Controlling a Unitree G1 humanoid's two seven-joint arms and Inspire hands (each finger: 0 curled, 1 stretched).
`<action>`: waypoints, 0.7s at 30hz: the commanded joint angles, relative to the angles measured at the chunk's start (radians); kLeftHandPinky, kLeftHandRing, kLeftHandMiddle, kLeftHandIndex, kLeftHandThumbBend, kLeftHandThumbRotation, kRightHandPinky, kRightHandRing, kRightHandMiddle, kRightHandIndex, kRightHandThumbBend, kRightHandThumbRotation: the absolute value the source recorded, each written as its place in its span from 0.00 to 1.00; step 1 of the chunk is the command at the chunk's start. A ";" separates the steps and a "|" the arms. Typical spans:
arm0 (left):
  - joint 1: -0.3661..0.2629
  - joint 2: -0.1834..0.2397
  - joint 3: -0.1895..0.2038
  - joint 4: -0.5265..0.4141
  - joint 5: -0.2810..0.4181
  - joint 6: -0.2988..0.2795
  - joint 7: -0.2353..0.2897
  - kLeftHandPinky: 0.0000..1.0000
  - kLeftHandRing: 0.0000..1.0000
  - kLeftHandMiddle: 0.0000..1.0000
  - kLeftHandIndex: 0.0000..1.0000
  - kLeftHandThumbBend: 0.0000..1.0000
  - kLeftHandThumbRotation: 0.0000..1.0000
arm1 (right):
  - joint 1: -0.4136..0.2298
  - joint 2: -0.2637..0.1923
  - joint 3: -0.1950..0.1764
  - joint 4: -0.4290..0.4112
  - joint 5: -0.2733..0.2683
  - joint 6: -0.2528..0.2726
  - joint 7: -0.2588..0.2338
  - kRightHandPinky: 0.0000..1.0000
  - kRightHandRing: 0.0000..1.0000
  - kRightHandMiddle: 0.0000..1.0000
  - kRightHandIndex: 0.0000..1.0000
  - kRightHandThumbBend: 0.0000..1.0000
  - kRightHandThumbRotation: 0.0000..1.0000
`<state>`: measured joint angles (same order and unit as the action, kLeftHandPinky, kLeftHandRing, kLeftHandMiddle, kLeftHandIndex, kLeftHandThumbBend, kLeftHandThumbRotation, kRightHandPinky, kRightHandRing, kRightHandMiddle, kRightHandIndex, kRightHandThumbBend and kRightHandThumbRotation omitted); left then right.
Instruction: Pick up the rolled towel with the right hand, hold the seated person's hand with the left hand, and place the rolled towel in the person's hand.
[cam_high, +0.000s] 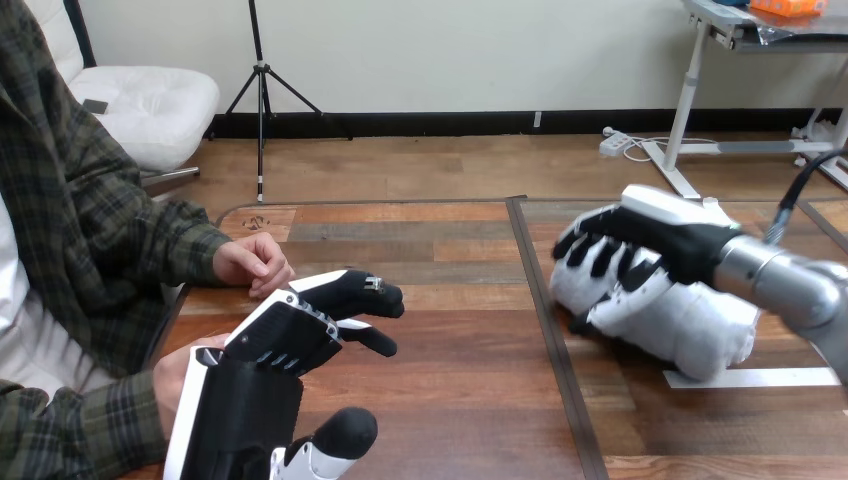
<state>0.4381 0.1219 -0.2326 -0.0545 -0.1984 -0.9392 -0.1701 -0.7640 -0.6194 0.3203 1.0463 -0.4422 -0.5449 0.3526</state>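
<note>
Right hand (640, 250), entry one. It lies over the top of the rolled towel (690, 320) with the fingers curled down the roll's near face and the thumb tucked low (whether this is a wrap firm enough to lift it, I cannot tell). The towel lies directly under the palm and rests on the table (450, 400), with a white strip (760, 378) just below it. A grasp from above suits a soft roll, because it pins the layers so they do not unwind.

Left hand (270, 345), entry two. It is half open, with the fingers partly bent and the thumb spread wide, and it holds nothing. The person's farther hand (255, 262) rests loosely closed just beyond the knuckles, apart from them. The person's nearer hand (175, 375) sits behind the wrist side, and I cannot tell whether they touch. The spread posture looks ready to receive a hand.

Status, by judgement: your hand is over the roll and the towel is on the table, but whether you are gripping it or letting go, I cannot tell. If this is the release, next you need to open the hand and draw it clear, leaving the towel. A caught finger risks the roll shifting or unrolling as the hand leaves.
</note>
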 joint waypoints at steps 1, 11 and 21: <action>-0.045 -0.040 -0.002 -0.035 -0.004 0.007 -0.001 0.52 0.66 0.67 0.66 0.90 0.60 | -0.021 -0.052 -0.066 -0.168 0.060 0.032 0.045 0.77 0.82 0.82 0.85 0.99 0.42; -0.060 -0.037 0.002 -0.020 -0.001 0.009 -0.008 0.52 0.67 0.68 0.66 0.90 0.60 | 0.016 -0.094 -0.122 -0.380 0.097 0.160 0.111 0.82 0.89 0.90 0.93 0.99 0.41; -0.076 -0.046 0.003 -0.006 -0.007 0.010 -0.012 0.53 0.67 0.68 0.65 0.90 0.58 | 0.035 -0.116 -0.178 -0.520 0.130 0.276 0.164 0.85 0.94 0.95 0.96 1.00 0.39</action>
<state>0.4350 0.1219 -0.2338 -0.0506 -0.2043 -0.9282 -0.1794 -0.7078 -0.6801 0.2235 0.7121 -0.3700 -0.3419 0.4855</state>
